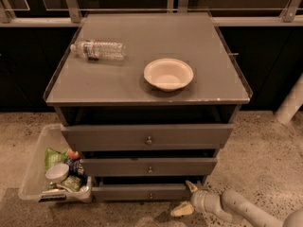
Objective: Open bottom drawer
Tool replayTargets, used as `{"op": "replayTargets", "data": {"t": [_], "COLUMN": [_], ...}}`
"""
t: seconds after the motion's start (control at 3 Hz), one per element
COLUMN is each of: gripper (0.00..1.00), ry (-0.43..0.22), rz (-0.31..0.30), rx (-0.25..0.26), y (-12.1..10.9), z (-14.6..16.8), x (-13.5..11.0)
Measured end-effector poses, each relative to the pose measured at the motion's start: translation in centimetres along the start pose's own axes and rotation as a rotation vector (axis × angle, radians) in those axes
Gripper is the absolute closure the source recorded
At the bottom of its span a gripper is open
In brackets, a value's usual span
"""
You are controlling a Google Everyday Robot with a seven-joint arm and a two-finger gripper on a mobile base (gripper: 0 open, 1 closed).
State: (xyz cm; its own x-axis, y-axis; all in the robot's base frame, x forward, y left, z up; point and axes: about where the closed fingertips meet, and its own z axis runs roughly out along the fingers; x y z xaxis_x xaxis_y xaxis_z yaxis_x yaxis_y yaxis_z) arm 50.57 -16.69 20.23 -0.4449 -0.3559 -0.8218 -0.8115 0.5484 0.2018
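Your pale gripper (186,198) sat at the bench's lower right corner, fingers (182,210) spread, holding nothing, just beside the flat grey bottom drawer (137,192) with its tiny metal knob (150,195). A clear plastic bin (34,171) hugged the left corner.

Grey counter (156,34): one water bottle (97,49) lying flat, one white bowl (168,74). Below, bottom drawer (123,192), round knob. At its right end, claw (187,198), fingers spread. Floor, left: clear bin (34,171) of packets.
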Motion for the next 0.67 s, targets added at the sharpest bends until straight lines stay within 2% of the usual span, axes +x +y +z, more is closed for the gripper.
{"op": "replayTargets", "data": {"t": [0.33, 0.67], "gripper": [0.0, 0.0], "ry": [0.007, 0.0], "rz": [0.138, 0.237], "rx": [-0.027, -0.097], "y": [0.3, 2.0], "z": [-4.6, -5.2], "x": [0.3, 0.3]}}
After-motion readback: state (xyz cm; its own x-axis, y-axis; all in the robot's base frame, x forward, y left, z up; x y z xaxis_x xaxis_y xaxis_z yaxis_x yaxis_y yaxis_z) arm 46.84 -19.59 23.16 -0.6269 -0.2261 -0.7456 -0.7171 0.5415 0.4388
